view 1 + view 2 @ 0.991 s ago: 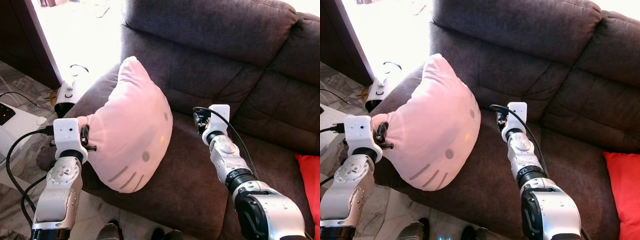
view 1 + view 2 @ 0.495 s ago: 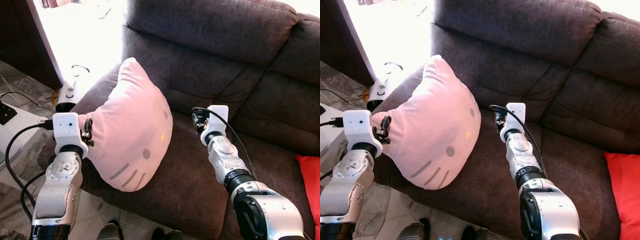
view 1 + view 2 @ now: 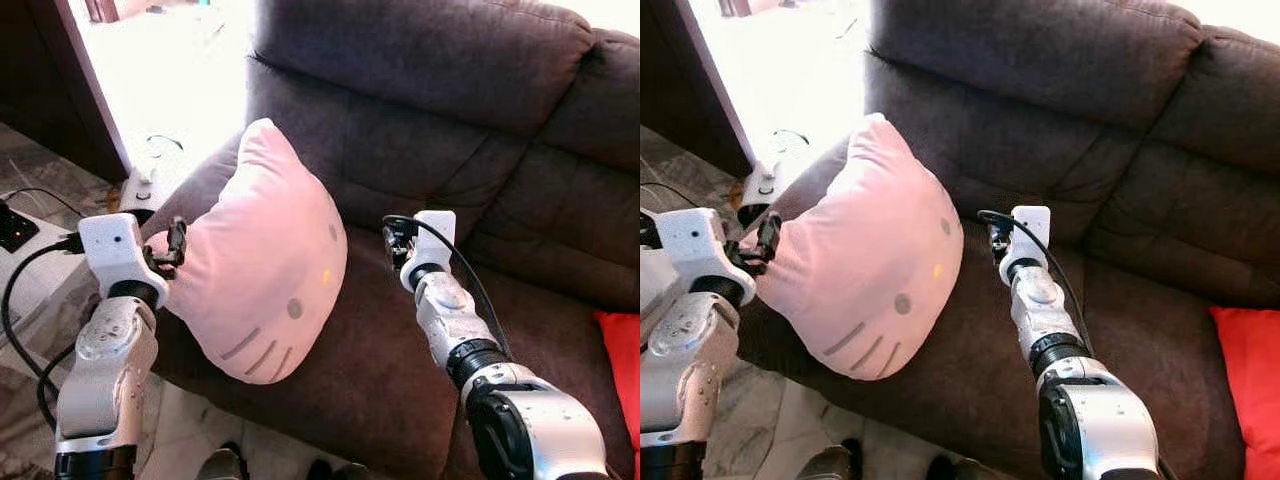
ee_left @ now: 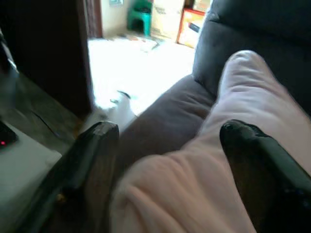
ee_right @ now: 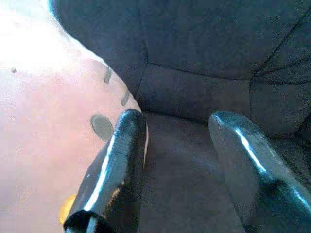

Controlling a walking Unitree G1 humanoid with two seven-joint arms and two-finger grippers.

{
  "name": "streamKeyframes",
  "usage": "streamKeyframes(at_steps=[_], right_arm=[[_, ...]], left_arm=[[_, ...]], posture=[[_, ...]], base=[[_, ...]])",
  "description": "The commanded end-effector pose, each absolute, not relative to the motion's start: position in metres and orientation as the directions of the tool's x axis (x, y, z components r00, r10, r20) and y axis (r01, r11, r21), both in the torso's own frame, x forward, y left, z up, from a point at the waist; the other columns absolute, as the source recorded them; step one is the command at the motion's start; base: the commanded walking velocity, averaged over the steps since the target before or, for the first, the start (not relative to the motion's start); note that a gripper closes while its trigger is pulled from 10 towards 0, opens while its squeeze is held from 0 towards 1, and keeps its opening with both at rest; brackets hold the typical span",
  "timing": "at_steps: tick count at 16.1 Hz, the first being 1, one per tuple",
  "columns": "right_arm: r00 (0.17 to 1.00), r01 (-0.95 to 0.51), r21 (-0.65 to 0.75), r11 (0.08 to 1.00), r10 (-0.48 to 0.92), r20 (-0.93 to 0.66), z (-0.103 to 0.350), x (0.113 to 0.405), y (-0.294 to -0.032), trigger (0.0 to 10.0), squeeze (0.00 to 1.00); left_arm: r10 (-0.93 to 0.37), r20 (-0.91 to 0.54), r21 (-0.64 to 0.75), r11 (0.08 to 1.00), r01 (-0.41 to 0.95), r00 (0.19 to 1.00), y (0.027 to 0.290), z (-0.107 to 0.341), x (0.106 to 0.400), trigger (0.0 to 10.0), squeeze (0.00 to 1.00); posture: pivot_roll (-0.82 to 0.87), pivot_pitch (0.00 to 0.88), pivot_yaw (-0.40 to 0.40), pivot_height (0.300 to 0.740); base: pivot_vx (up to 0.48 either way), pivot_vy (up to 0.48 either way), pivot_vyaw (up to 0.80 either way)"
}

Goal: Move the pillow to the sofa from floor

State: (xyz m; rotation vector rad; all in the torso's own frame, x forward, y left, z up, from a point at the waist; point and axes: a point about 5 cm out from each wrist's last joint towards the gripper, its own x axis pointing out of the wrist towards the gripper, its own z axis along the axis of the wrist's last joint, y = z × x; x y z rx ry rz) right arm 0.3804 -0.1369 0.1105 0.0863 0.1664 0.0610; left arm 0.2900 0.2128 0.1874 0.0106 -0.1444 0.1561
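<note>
On the brown sofa point(image 3: 520, 150), the pink pillow point(image 3: 265, 280) leans against the armrest and lies within the seat's front edge, so the move looks all but finished. The left gripper point(image 3: 170, 245) sits at its corner, fingers apart, and the right gripper point(image 3: 395, 240) hangs just beside it, also spread. I can read no writing; the pillow bears a cartoon cat face.

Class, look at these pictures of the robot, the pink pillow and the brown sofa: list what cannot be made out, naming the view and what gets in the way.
- Underside of the pink pillow and the sofa seat beneath it: head views, hidden by the pillow itself.
- Red cushion: head views, cut off by the picture's edge.
- White device on the floor: head views, washed out by glare.
- Left gripper, open around the pillow's corner: left wrist view, blur hides whether the fingers touch it.
- Right gripper, open: right wrist view, pillow overexposed.
</note>
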Motion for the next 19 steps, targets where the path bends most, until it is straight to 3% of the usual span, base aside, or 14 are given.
streamKeyframes(at_steps=[1,5,7,9,10,12,15,19], right_arm=[[0.989,-0.027,0.113,0.993,0.043,-0.14,0.11,0.379,-0.143,10.0,0.0],[1.0,-0.011,0.064,0.998,0.01,0.025,0.116,0.37,-0.161,10.0,0.0],[1.0,0.018,0.074,0.997,-0.018,0.007,0.103,0.362,-0.168,10.0,0.0],[1.0,0.025,0.083,0.996,-0.026,0.014,0.096,0.355,-0.169,10.0,0.0],[1.0,0.022,0.089,0.996,-0.023,0.014,0.091,0.351,-0.166,10.0,0.0],[1.0,0.023,0.077,0.997,-0.023,-0.003,0.085,0.348,-0.163,10.0,0.0],[0.999,0.033,0.03,0.999,-0.032,-0.044,0.075,0.341,-0.167,10.0,0.0],[0.974,0.087,-0.007,0.996,-0.086,-0.208,0.041,0.323,-0.181,10.0,0.0]], left_arm=[[0.155,0.145,0.082,0.982,-0.168,0.977,0.21,0.18,0.291,10.0,0.0],[0.231,0.181,0.1,0.963,-0.251,0.956,0.218,0.166,0.284,10.0,0.0],[0.204,0.215,0.061,0.973,-0.222,0.955,0.215,0.168,0.286,10.0,0.0],[0.112,0.259,0.108,0.984,-0.144,0.959,0.199,0.171,0.289,10.0,0.0],[-0.041,0.242,0.241,0.97,-0.019,0.969,0.176,0.166,0.29,10.0,0.0],[-0.139,0.205,0.243,0.966,0.087,0.969,0.158,0.156,0.29,10.0,0.0],[-0.111,0.12,0.132,0.987,0.095,0.987,0.166,0.135,0.286,10.0,0.0],[-0.102,-0.139,0.115,0.986,0.119,0.985,0.18,0.073,0.268,10.0,0.0]], posture=[[0.26,0.107,-0.142,0.74],[0.23,0.084,-0.136,0.74],[0.23,0.072,-0.134,0.74],[0.23,0.064,-0.13,0.74],[0.23,0.053,-0.127,0.74],[0.23,0.043,-0.125,0.74],[0.23,0.039,-0.124,0.74],[0.23,0.056,-0.125,0.74]], base=[[0.0,0.0,0.0],[0.0,0.0,0.0],[0.0,0.0,0.0],[0.0,0.0,0.0],[0.0,0.0,0.0],[0.0,0.0,0.0],[0.0,0.0,0.0],[0.0,0.0,0.0]])
